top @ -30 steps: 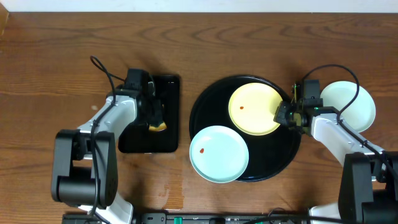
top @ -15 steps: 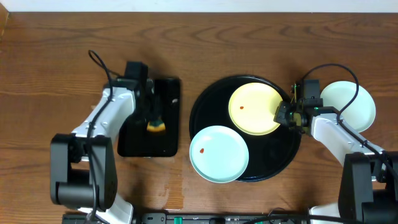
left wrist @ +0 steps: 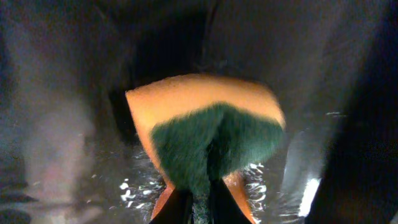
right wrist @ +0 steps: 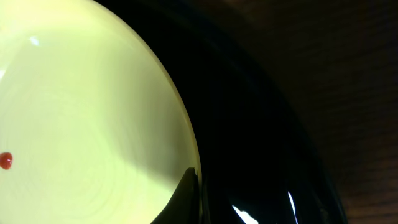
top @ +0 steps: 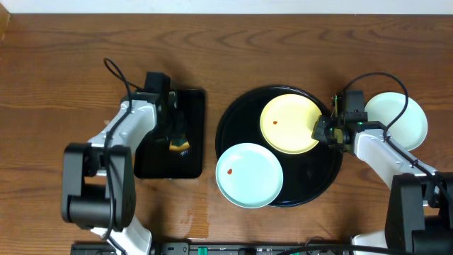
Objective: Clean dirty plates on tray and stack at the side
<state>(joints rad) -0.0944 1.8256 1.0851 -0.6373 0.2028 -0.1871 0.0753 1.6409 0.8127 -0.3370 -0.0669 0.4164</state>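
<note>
Over small tray (top: 190, 157), left tool (left wrist: 200, 210) clamps sponge (left wrist: 205, 124), green face visible by wrist; round tray (top: 320, 178) holds yellow plate (top: 290, 124), rim pinched by right tool (top: 323, 132), and mint plate (top: 249, 175).

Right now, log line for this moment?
left gripper: shut on sponge over rectangular tray | right gripper: at yellow plate rim, grip unclear | mint plate: on round tray

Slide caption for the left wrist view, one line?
Left end effector grips a sponge, orange with green scrub face, over the glossy black tray.
</note>
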